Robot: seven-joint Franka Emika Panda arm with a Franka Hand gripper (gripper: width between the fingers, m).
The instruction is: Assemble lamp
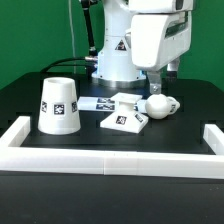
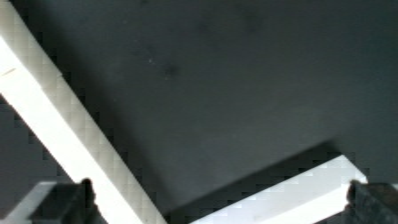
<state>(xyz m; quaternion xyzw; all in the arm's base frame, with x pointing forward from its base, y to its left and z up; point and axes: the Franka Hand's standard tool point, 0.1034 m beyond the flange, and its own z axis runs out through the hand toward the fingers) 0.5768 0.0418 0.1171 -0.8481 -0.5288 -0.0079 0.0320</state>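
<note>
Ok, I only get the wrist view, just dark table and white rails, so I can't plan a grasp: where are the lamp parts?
Observer: The lamp shade stands upright toward the exterior view's left.
Operator: And the bulb?
Observer: The bulb lies toward the exterior view's right, and the hand hangs above it in that picture.
Operator: Anything between the two?
Observer: A tagged white block, likely the lamp base, sits between them, close beside the bulb. I cannot tell whether they touch.
</note>
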